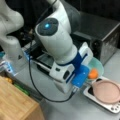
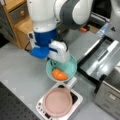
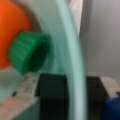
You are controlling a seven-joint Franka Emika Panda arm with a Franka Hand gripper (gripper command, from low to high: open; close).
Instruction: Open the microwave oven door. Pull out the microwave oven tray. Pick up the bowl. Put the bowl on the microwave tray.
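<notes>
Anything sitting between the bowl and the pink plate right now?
Nothing; in a front view the bowl, held up by the claw, hangs just above the pink plate.

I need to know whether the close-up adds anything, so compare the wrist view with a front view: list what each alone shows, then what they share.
Only the wrist view shows a green ribbed stem on the orange food, and the gripper's dark fingers astride the bowl's rim.

Only a front view shows the arm, the pink plate on the white tray, the opened oven door and the wooden cabinet.

Both show the teal bowl with the orange food inside, held at its rim by the gripper.
</notes>
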